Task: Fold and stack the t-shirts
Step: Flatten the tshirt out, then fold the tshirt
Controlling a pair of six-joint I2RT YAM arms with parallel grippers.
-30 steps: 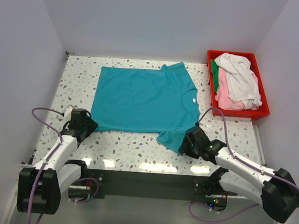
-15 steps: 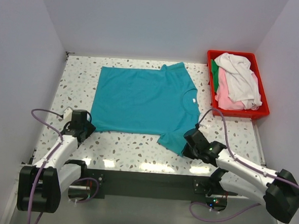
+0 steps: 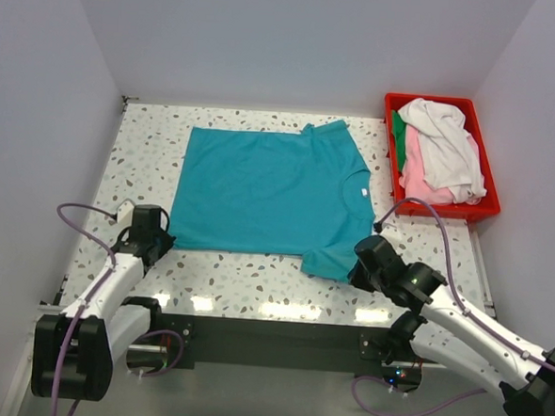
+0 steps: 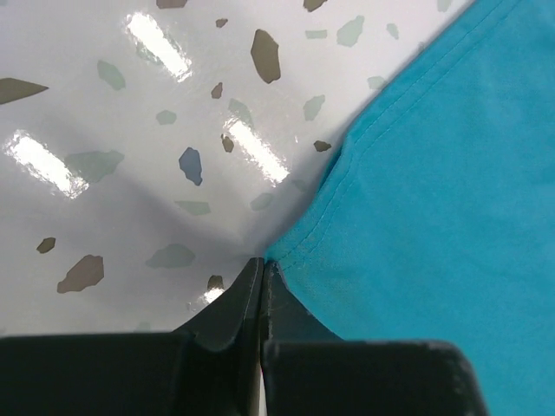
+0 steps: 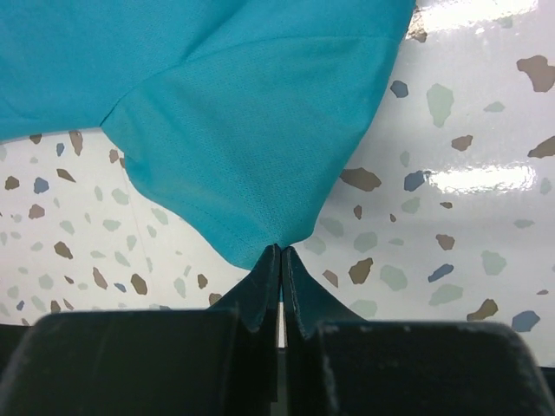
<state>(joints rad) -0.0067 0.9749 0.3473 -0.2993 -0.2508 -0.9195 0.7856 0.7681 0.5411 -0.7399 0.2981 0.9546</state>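
Speckled white worktop (image 3: 254, 277) carries flat-spread teal cloth t-shirt (image 3: 260, 183), mid-surface. Left gripper (image 4: 262, 270): jaws pinched on near hem corner. Right gripper (image 5: 279, 253): jaws pinched on near sleeve tip. Advice: raise both together, keep edge taut, fold away evenly.

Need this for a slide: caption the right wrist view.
Right fingers pinch the teal t-shirt by its sleeve hem, speckled table beneath.
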